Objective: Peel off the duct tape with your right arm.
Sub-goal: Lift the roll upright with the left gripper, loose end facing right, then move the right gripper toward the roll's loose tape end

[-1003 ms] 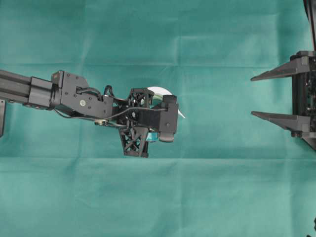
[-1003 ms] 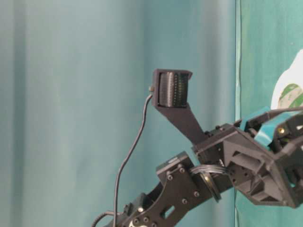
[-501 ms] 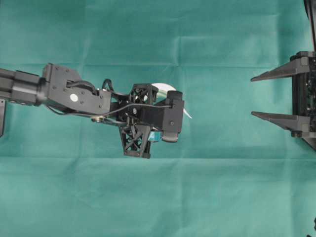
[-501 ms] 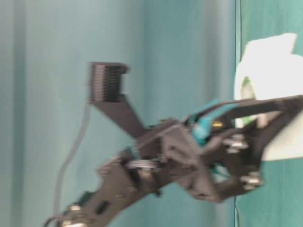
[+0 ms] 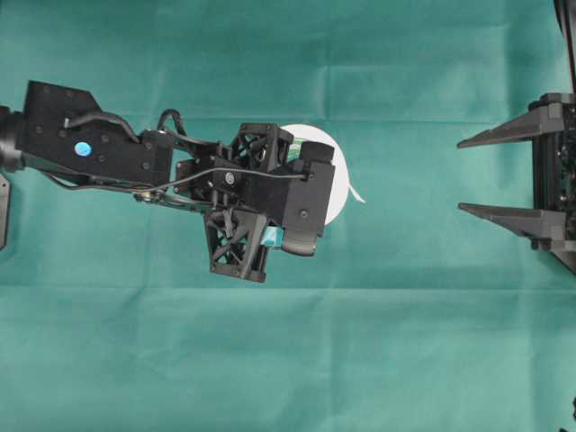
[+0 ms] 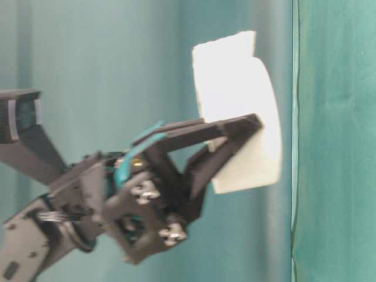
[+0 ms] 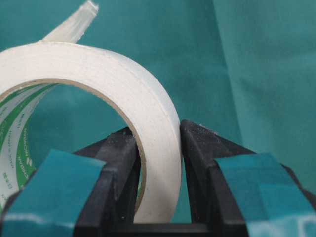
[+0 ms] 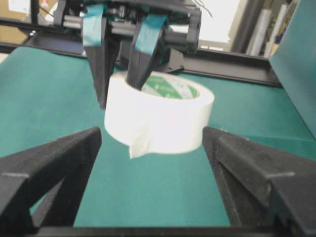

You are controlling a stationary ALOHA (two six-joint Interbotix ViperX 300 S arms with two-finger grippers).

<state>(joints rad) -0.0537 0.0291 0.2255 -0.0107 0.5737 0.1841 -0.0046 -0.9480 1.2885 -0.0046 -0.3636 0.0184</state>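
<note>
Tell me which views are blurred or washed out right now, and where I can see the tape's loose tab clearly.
Table-level view: tape roll overexposed, a flat white patch; left gripper motion-blurred. Overhead view: sharp and evenly lit, tab only a small sliver. Left wrist view: roll sharp, tab soft at the top edge. Right wrist view: tab hangs in plain sight on the near side, right gripper's fingers soft in the foreground.

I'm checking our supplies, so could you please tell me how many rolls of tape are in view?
1. The duct tape is held off the cloth, its wall pinched by the left gripper, facing the open right gripper. No other roll shows.
</note>
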